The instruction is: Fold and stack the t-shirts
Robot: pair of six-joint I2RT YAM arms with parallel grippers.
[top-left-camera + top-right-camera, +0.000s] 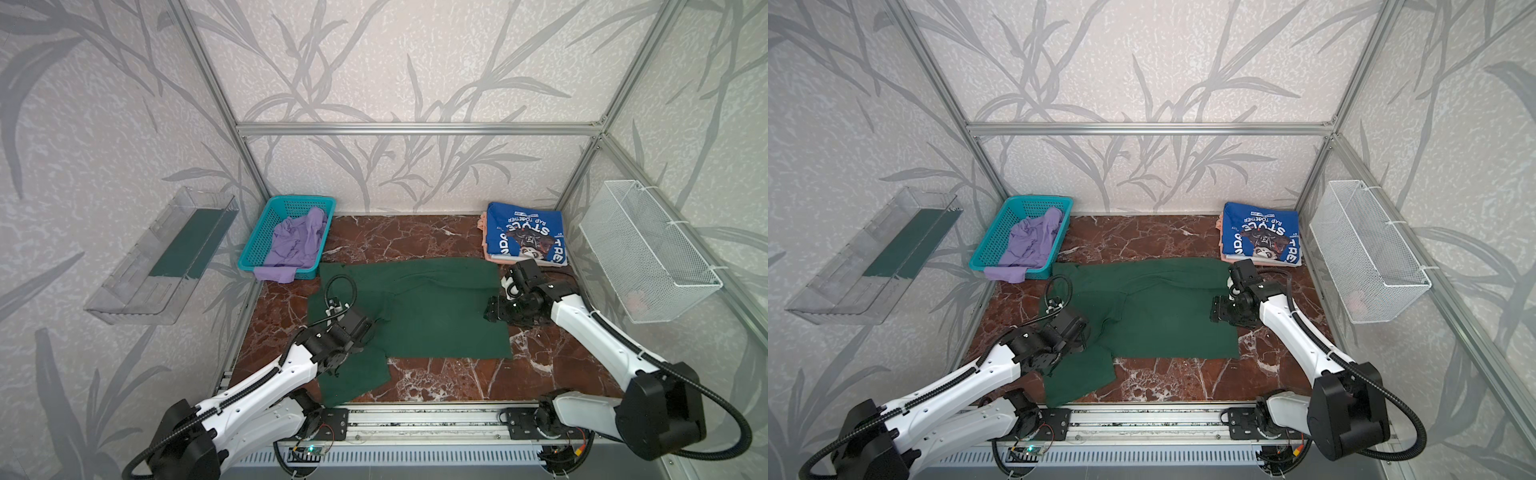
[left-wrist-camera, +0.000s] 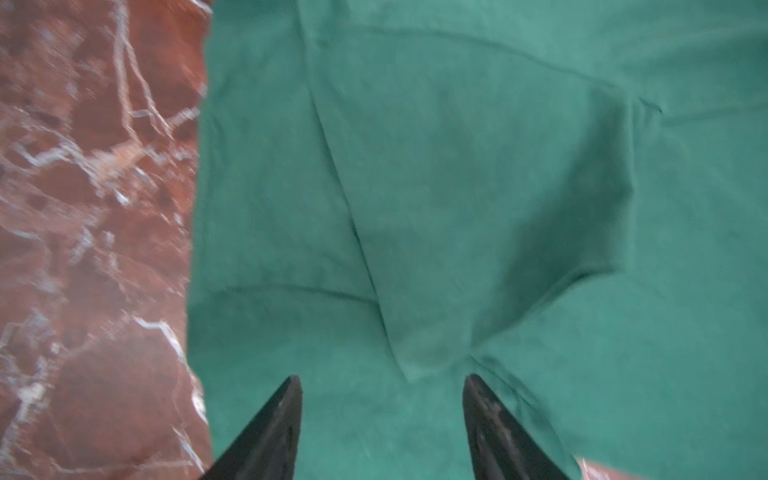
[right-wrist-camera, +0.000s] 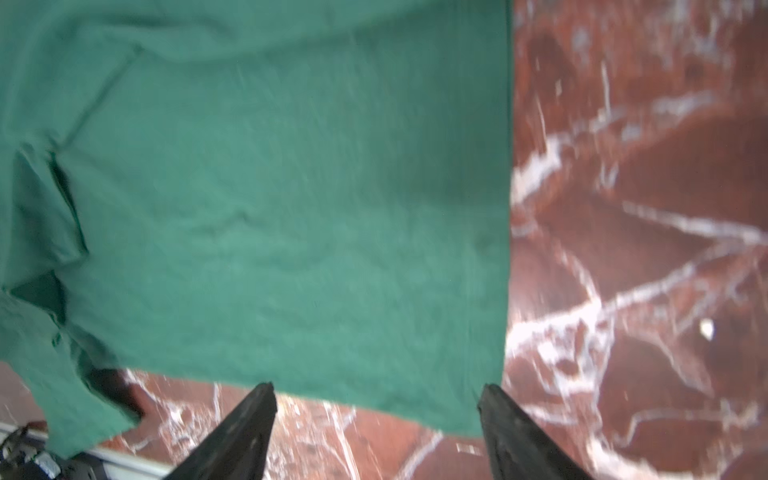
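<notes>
Two empty claws are being held wide, left claw (image 2: 380,378) and right claw (image 3: 378,386), at opposite sides of the green t-shirt (image 1: 436,316) spread in the middle of the tabletop (image 1: 457,382). Its flap (image 1: 353,382), trailing at the front edge, risks being dragged crooked by uneven grips.

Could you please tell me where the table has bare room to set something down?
Bare marble lies between the turquoise basket and the blue shirt stack, behind the green shirt, and between that shirt and the front rail. The middle is crowded.
</notes>
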